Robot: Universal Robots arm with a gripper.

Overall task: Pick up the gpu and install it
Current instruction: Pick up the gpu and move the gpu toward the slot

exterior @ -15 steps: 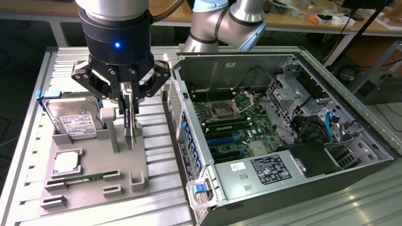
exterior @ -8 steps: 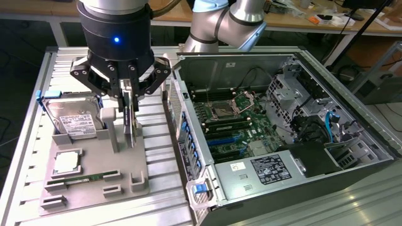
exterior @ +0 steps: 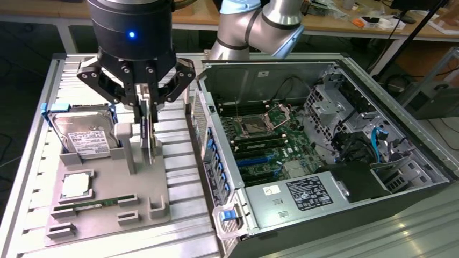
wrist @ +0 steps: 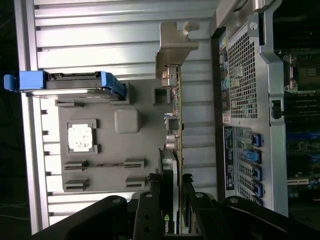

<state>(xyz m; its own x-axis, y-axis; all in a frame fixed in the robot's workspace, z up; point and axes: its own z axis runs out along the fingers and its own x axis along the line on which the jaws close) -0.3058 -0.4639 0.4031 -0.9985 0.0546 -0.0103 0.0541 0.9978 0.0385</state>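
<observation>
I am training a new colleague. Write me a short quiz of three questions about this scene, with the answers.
1. True or false: the hand is closed on the graphics card, which stands on its edge.
2. What stands at the exterior view's right of the grey tray?
A) an open computer case
B) a closed cardboard box
C) a monitor
3. Fill in: the end pieces on the hard drive are ____ in colour.

Key: 1 true; 2 A; 3 blue.
</observation>
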